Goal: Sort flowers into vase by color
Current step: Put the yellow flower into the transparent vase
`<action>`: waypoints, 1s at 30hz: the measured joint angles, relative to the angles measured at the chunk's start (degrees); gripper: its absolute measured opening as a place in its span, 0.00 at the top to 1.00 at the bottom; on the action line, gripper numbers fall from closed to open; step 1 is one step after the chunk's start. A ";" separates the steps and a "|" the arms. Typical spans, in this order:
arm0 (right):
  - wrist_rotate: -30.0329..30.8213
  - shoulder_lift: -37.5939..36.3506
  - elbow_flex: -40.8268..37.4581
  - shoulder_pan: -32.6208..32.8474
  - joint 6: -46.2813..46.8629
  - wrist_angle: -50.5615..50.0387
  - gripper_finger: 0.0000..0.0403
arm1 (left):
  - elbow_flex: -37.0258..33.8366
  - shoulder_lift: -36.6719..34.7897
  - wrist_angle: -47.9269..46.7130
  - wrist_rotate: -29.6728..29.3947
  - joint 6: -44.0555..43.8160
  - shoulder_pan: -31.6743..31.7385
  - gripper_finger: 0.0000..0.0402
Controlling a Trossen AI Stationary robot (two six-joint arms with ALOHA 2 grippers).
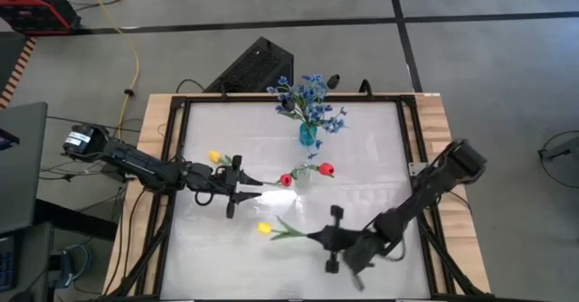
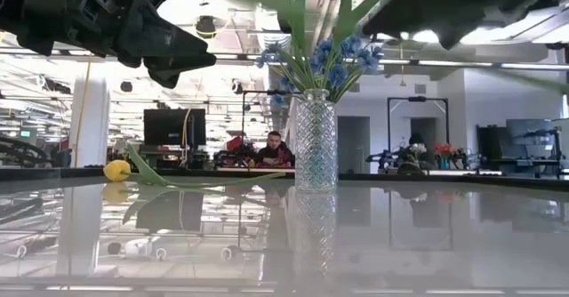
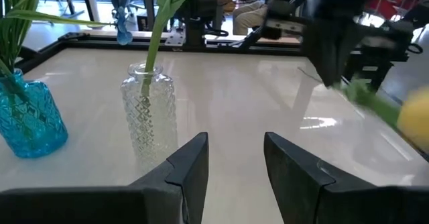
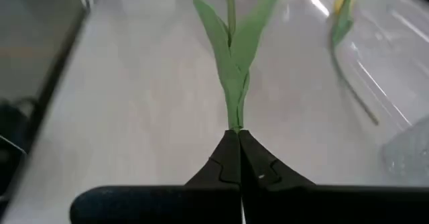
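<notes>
— From where I stand, the yellow tulip [image 4: 231, 63] in the right gripper [image 4: 238, 147] runs off the right wrist view's edge; its bloom isn't there.

— And the clear vase [image 3: 148, 117]?

— In the left wrist view its stem [image 3: 157, 33] is cut off too. The held yellow tulip [image 4: 343, 13] is only a blur.

— The low view?

— Both arms loom dark, cropped.

Non-task stuff around the white table [image 1: 362, 148]: a black box [image 1: 251, 65] sits on the floor just off its far edge, a yellow cable [image 1: 134, 62] trails past its far-left corner, and a seated person [image 2: 275, 148] is well behind it.
</notes>
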 joint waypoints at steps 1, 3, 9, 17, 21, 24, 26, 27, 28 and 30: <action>0.58 -1.69 -2.98 0.01 -1.85 6.05 0.96 | 0.00 0.00 0.07 0.01 0.10 0.00 0.67; 1.64 -4.46 -8.14 -0.30 -7.66 21.79 0.96 | 0.00 0.00 0.40 0.21 0.10 -0.02 0.67; 2.02 -4.98 -16.52 -0.95 -34.01 64.17 0.96 | -0.02 0.00 1.68 1.46 0.24 -0.02 0.67; -8.00 -6.51 -17.31 -1.26 -59.08 87.83 0.96 | -0.02 0.00 1.52 1.45 0.73 -0.02 0.67; -5.40 -10.96 -17.43 -1.51 -65.64 87.96 0.96 | -0.02 0.00 1.50 1.44 0.73 -0.02 0.67; -4.90 -15.08 -18.97 -2.93 -70.04 87.93 0.96 | -0.02 0.00 1.49 1.44 0.75 -0.02 0.67; -4.88 -18.43 -20.63 -4.83 -70.05 88.00 0.96 | -0.02 0.00 1.50 1.44 0.75 -0.02 0.67; -4.87 -20.08 -21.81 -6.09 -69.73 88.04 0.96 | -0.02 0.00 1.51 1.44 0.73 -0.02 0.67; -4.49 -21.64 -23.22 -7.51 -69.09 88.04 0.96 | -0.02 0.00 1.49 1.44 0.71 -0.02 0.67; -3.66 -24.50 -26.30 -11.06 -66.37 87.91 0.96 | -0.02 0.00 1.50 1.42 0.71 -0.02 0.67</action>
